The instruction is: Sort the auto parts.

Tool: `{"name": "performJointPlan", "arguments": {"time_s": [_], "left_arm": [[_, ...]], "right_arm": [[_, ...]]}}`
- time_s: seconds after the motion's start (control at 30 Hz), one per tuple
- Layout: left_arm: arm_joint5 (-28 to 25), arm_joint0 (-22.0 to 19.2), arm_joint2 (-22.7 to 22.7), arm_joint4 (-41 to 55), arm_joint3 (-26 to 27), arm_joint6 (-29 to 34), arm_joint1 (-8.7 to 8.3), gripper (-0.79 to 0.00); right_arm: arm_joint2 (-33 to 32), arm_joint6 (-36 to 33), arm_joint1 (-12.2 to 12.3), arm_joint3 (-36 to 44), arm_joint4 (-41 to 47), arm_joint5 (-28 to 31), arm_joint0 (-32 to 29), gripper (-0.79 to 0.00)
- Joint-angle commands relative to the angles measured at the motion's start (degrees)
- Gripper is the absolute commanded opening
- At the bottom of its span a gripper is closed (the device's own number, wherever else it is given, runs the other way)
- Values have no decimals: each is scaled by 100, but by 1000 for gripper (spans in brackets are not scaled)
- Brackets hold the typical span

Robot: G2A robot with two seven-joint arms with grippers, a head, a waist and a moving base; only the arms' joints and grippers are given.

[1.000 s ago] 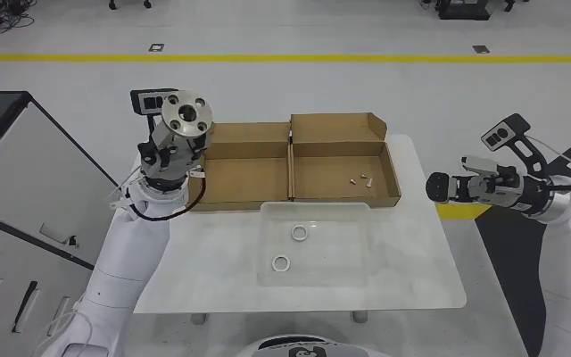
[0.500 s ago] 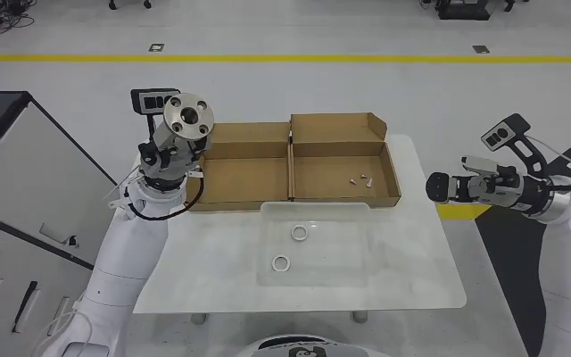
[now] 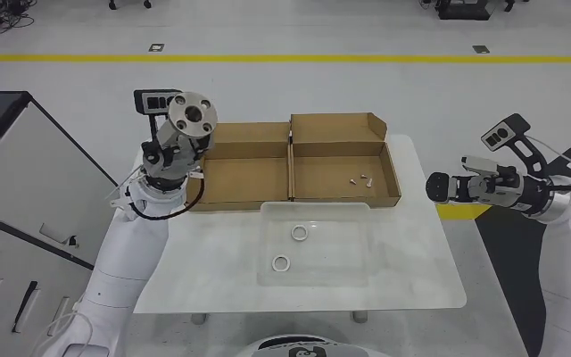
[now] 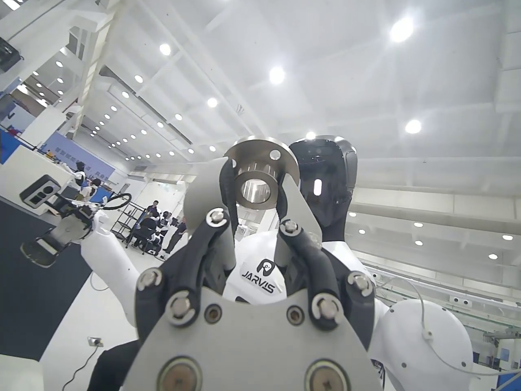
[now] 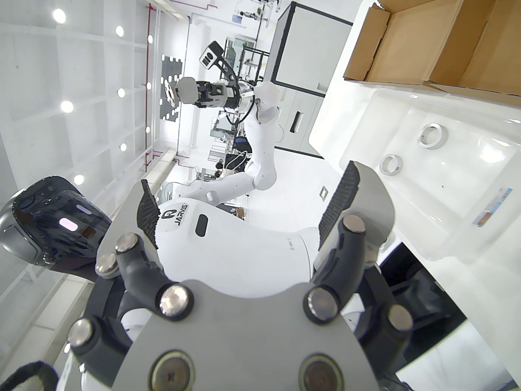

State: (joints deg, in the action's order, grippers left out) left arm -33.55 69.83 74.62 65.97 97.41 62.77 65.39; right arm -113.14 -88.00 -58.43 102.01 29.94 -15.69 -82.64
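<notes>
Nearest me, the clear tray holds two metal rings, and off the right edge of the table the right gripper hangs with jaws spread wide, holding nothing. Behind the tray sit two cardboard boxes, and high over the outer corner of the left box the left gripper is clamped on the hub of a flanged metal part. That pinch is on a smooth round hub, so I reckon a tilt or jolt could slip it, dropping it outside the box

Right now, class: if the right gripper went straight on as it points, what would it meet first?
Likely nothing close: the right gripper, jaws open, points across the table, seemingly above the nearest cardboard box; height unclear.
</notes>
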Motion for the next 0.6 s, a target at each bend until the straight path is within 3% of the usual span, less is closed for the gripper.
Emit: {"name": "performJointPlan", "arguments": {"time_s": [0.0, 0.23, 0.57], "left_arm": [[95, 40, 15, -364, -60, -72, -7, -785], [729, 131, 142, -2181, -260, -700, -73, -785], [1804, -131, 148, -4723, -204, -1446, -157, -785]], "right_arm": [[0, 0, 0, 0, 0, 0, 0, 0], [0, 0, 0, 0, 0, 0, 0, 0], [0, 0, 0, 0, 0, 0, 0, 0]]}}
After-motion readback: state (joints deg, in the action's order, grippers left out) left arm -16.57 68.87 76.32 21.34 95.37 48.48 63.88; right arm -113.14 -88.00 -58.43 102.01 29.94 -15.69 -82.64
